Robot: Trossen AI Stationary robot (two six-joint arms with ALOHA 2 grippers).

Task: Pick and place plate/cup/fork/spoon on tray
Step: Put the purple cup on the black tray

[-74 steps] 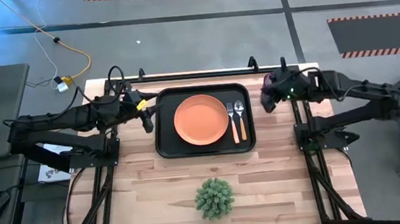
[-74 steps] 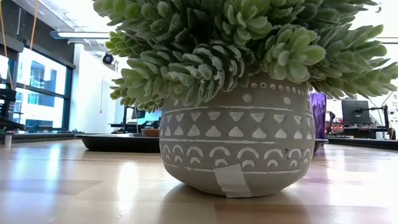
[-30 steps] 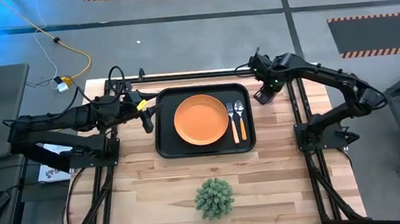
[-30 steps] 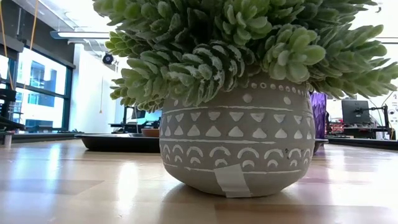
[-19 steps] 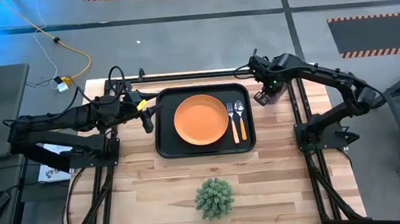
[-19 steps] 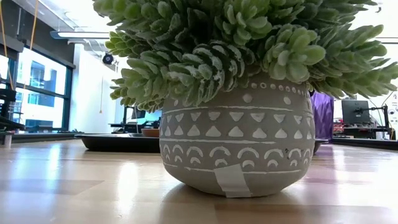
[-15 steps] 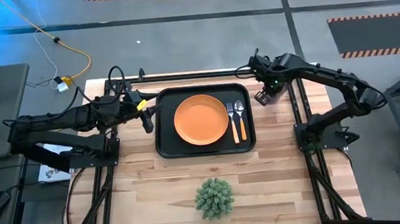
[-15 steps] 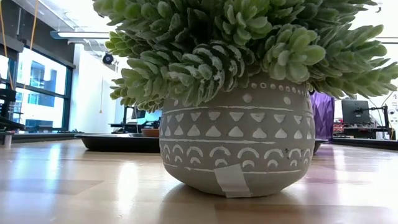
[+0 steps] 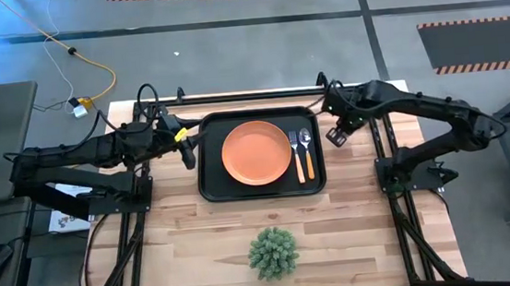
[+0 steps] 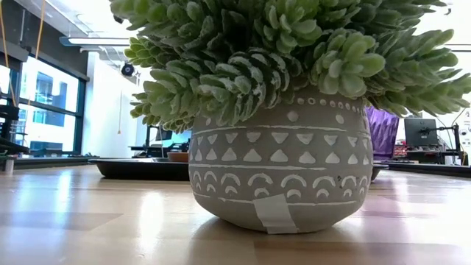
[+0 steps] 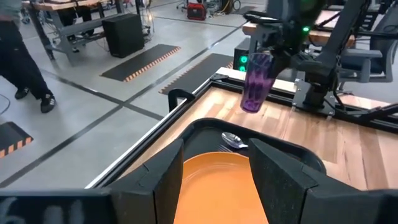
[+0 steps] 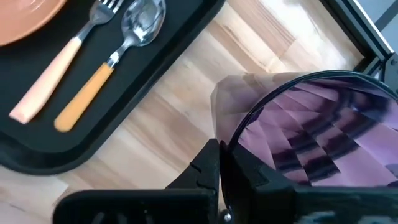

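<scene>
The black tray [image 9: 208,158] lies at the table's far middle. On it are the orange plate [image 9: 256,153], the fork [image 9: 296,154] and, right of the fork, the spoon [image 9: 307,152]. My right gripper [image 9: 336,135] hangs just off the tray's right edge, shut on the purple cup [image 11: 256,81]. My left gripper [image 9: 186,150] waits open at the tray's left edge, its fingers [image 11: 177,180] pointing toward the plate [image 11: 214,186] with nothing between them. My right gripper pinches the cup's wall at its rim [image 12: 239,138], one finger [image 12: 211,165] outside and the other inside the mouth. It comes from above, slanting down. The cup hangs tilted below the fingers, clear of the table [image 11: 323,134].
A spiky green plant in a grey patterned pot [image 9: 273,252] stands near the table's front edge and fills the low view [image 10: 280,169]. Bare wood [image 9: 363,217] lies right of the tray. A person's legs [image 11: 25,68] show on the floor beyond the table.
My right gripper has come down and shut on the cup's rim, then drawn back a little toward the table's near edge. The cup, which stood upright on the table, is now lifted clear and tipped.
</scene>
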